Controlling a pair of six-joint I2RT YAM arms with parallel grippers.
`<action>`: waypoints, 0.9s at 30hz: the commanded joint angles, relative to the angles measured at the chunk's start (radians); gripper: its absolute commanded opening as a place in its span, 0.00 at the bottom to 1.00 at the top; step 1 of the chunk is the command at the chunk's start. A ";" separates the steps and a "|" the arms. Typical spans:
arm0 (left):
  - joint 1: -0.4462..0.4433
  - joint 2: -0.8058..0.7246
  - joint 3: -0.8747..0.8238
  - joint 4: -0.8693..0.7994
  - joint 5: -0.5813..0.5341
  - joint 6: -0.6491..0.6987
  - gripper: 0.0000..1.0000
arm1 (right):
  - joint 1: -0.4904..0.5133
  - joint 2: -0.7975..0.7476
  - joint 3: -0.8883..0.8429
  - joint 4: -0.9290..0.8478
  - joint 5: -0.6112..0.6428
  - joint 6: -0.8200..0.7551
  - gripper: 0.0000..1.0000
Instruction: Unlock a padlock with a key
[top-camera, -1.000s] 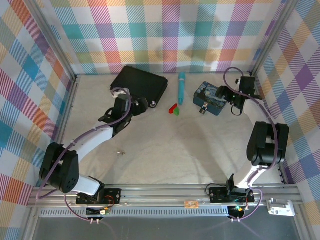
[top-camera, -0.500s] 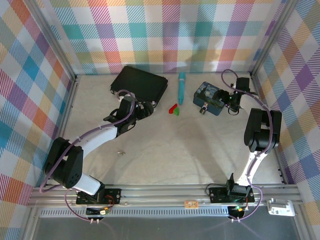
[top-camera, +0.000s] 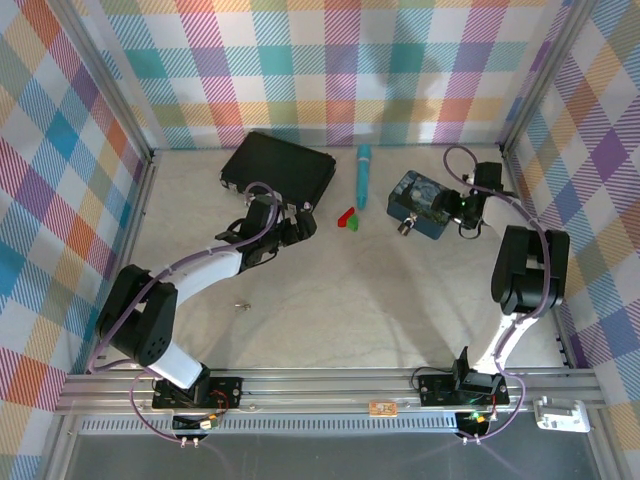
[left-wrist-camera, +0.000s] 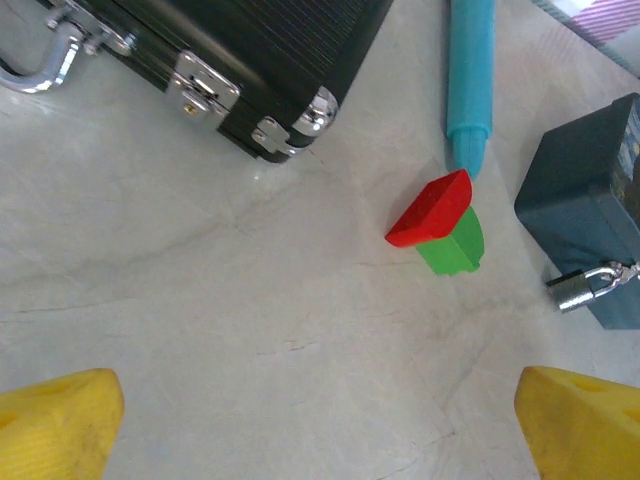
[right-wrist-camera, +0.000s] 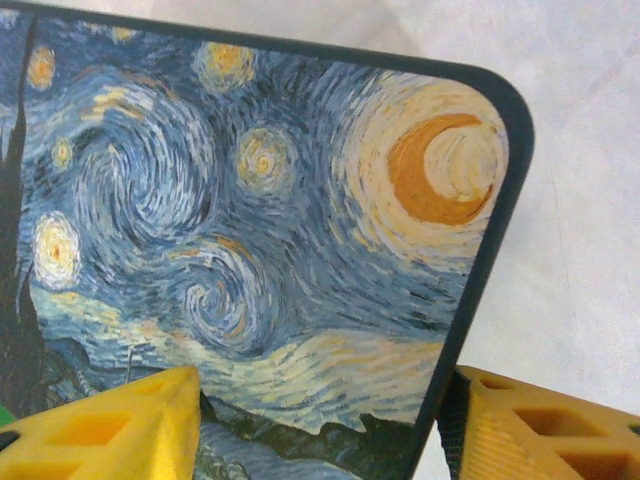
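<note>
Unlocking has not begun: the padlock hangs, apparently closed, on the starry-night box, and the key lies untouched on the tabletop (well apart from the padlock). The left tool stands apart and empty. The right tool straddles the box corner; whether it is clamped cannot be told.

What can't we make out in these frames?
- key: top view, too small to tell its shape or which way it points.
- padlock: left wrist view, keyhole not discernible; the painted box it hangs from is cut off by the right edge.
- right gripper: right wrist view, the bottom edge cuts off its fingers, so contact with the painted box is unclear.
</note>
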 joint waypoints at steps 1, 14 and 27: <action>-0.016 0.028 0.042 0.022 0.053 0.021 1.00 | -0.004 -0.076 -0.096 -0.127 0.033 -0.037 0.59; -0.060 0.189 0.228 0.024 0.284 0.093 1.00 | -0.004 -0.507 -0.333 -0.225 0.074 -0.019 0.80; -0.134 0.348 0.414 0.010 0.382 0.114 1.00 | -0.004 -0.323 -0.274 -0.057 0.108 0.093 1.00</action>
